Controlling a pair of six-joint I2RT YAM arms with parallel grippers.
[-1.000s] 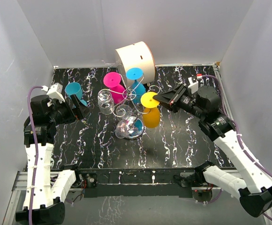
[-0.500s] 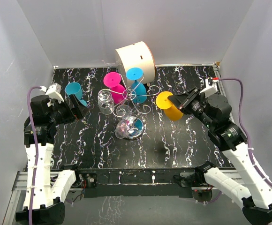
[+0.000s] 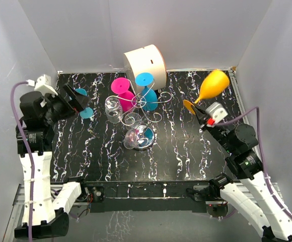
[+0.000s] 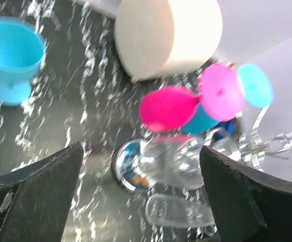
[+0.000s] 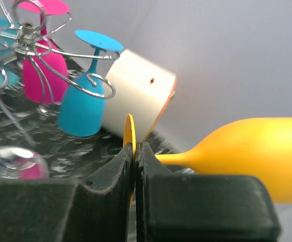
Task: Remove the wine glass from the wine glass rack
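The silver wire wine glass rack [image 3: 145, 104] stands mid-table on its chrome base [image 3: 140, 137]. A pink glass [image 3: 122, 91], a cyan glass [image 3: 146, 94] and a clear glass [image 3: 114, 109] hang on it. My right gripper [image 3: 198, 113] is shut on the foot of the yellow wine glass [image 3: 214, 84] and holds it in the air, tilted, well right of the rack. In the right wrist view the yellow foot disc [image 5: 129, 132] is pinched between the jaws, and the bowl [image 5: 251, 151] points right. My left gripper [image 3: 79, 102] is open and empty, left of the rack.
A white cylindrical drum [image 3: 145, 64] lies behind the rack. A second cyan glass [image 4: 12, 50] stands upright on the table at the left, partly hidden under my left gripper in the top view. White walls close in the table on three sides.
My right gripper has carried the yellow glass off the rack, to the right, tipping it. My left arm has lifted and drawn back to the left.
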